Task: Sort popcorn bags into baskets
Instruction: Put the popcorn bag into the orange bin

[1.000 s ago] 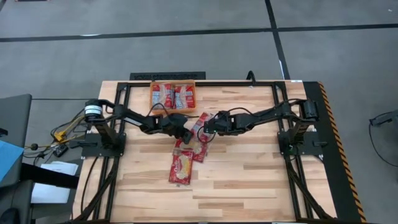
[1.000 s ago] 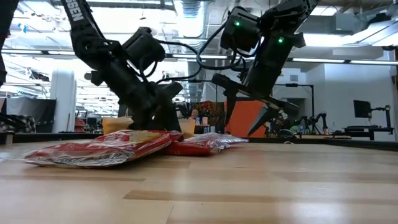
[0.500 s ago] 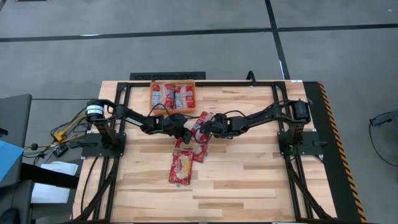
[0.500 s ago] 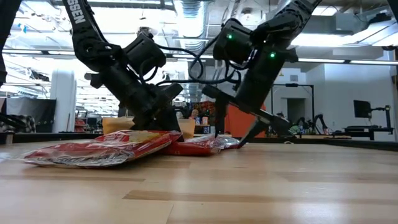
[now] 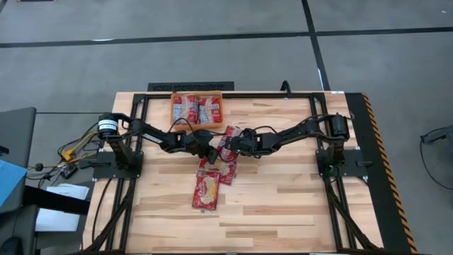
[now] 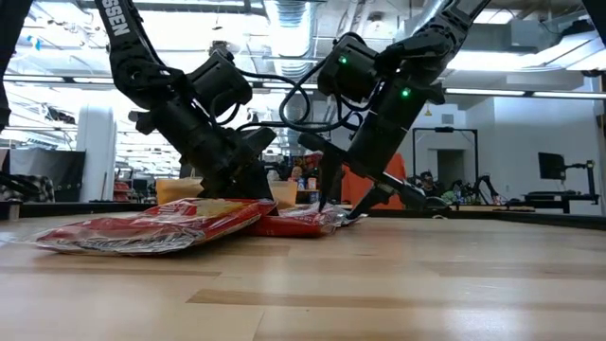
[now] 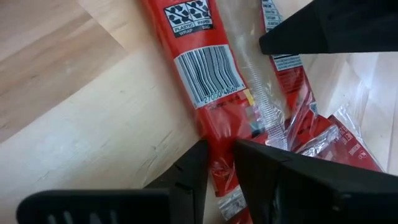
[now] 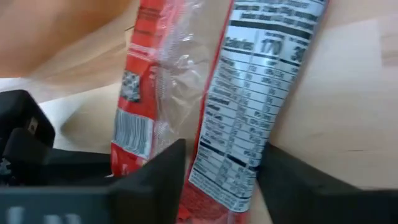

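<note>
Worktop [image 5: 283, 205]: sort partly done. 1 orange basket [image 5: 173, 108] at 12 o'clock holds approx 4 popcorn bags [image 5: 197, 108]. Loose pile [image 5: 212, 177] at centre, approx 3 bags left; overlap blocks an exact count. 2 arms. Left pincer [image 7: 219, 163] is clamped on a pile bag's edge. Right pincer [image 8: 214, 163] straddles the same bag's other side w/ fingers apart, not yet gripping.

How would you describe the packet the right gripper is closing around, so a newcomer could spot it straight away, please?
Start at the orange basket at the table's far edge and come toward the middle, where both grippers meet over a heap of red packets. The right gripper straddles the packet at the heap's far end. It alone lies white nutrition label up.
</note>
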### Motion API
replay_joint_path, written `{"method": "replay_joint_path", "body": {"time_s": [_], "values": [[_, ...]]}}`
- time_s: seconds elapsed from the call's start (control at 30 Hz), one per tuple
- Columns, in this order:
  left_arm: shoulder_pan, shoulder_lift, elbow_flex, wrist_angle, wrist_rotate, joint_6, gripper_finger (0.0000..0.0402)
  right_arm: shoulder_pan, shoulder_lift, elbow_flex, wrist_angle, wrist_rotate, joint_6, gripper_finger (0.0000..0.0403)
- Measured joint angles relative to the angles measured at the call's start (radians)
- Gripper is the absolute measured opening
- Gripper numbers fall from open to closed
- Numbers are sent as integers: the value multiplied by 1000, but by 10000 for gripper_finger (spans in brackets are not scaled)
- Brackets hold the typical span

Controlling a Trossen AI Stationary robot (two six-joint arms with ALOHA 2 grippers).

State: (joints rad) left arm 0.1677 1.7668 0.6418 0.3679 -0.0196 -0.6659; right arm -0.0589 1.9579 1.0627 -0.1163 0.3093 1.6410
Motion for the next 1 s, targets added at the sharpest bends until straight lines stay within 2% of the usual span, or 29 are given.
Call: {"method": "replay_joint_path", "body": {"time_s": [0.2, 0.33, 0.47, 0.57, 0.8, 1.0], "values": [[0, 0, 0, 5, 7, -13, 68, 6, 3, -1, -9, 8, 4, 64], [1, -12, 0, 3, 46, -32, 68, 16, 2, 0, 1, 12, 0, 13], [0, -59, 0, -20, 113, -52, 68, 28, -9, 1, -6, 12, -38, 12], [-2, -114, -3, -58, 124, -66, 68, 28, -33, -1, -44, -13, -44, 17], [-1, -316, -2, -167, 120, -77, 68, 32, -97, -6, -123, -12, -132, 6], [-1, -532, -1, -241, 107, -100, 68, 31, -240, -1, -142, -8, -266, 9]]}}
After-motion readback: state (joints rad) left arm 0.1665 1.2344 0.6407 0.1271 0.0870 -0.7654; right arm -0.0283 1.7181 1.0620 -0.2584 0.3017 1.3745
